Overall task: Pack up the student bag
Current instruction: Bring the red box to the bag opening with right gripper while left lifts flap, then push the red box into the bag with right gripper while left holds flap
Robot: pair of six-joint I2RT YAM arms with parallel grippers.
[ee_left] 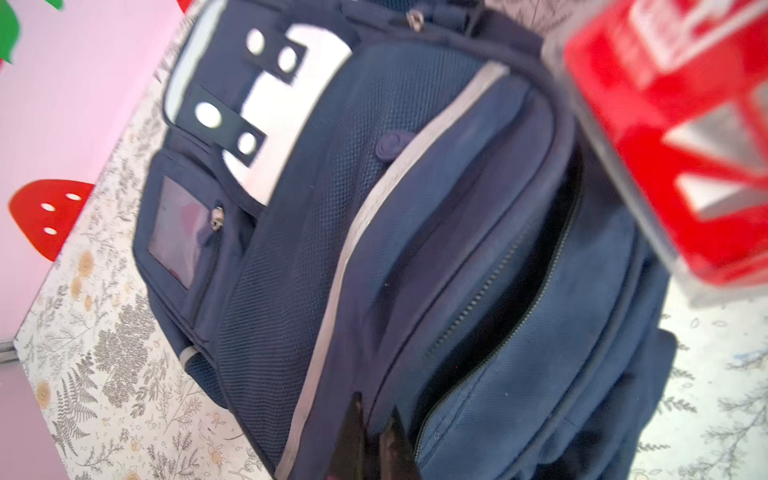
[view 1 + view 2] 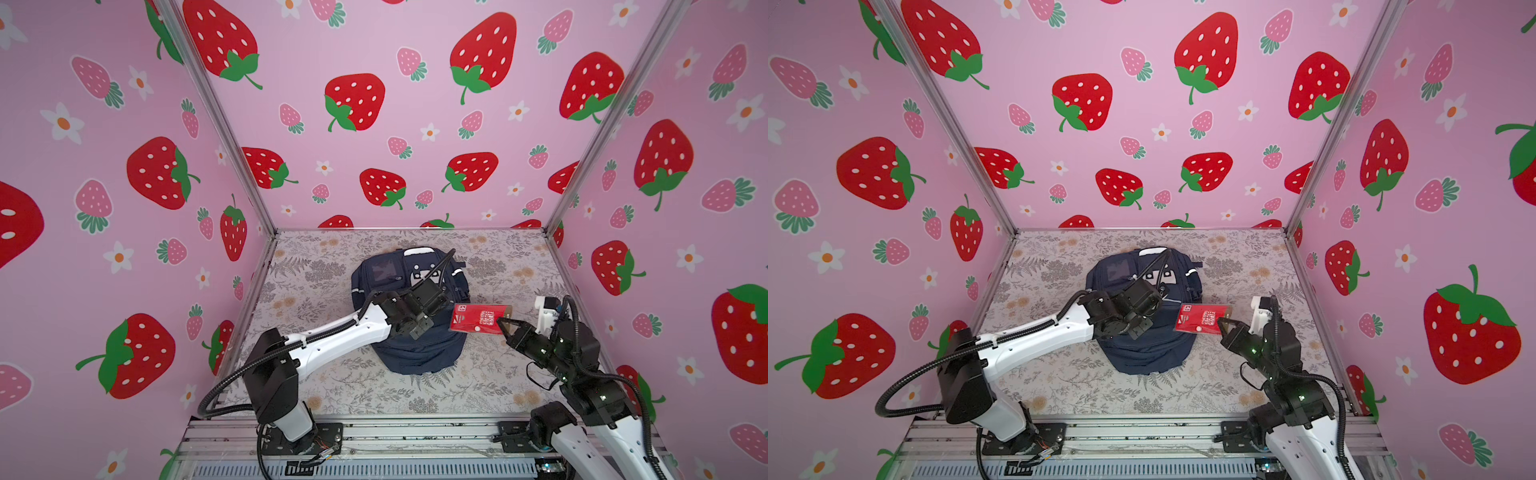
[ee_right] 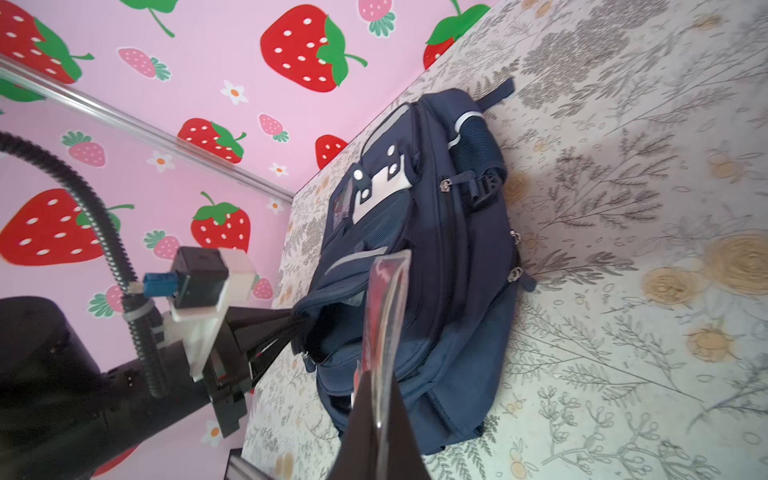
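Note:
The student bag (image 2: 415, 357) (image 2: 1142, 357), navy with a white patch, lies flat on its back mid-table. My left gripper (image 2: 419, 330) (image 2: 1138, 330) (image 1: 376, 409) is shut on the fabric edge of the bag's front pocket. That pocket (image 1: 552, 249) (image 3: 332, 328) gapes open with its zip undone. My right gripper (image 2: 500, 322) (image 2: 1221, 322) (image 3: 380, 386) is shut on a flat red packet in clear plastic (image 2: 478, 318) (image 2: 1200, 319) (image 1: 685, 145) (image 3: 386, 299). It holds the packet in the air over the bag's right side, beside the open pocket.
A floral cover (image 2: 324, 374) spreads over the table. Pink strawberry walls close in the left, back and right, with aluminium posts (image 2: 557, 216) at the back corners. A metal rail (image 2: 415, 432) with both arm bases runs along the front edge.

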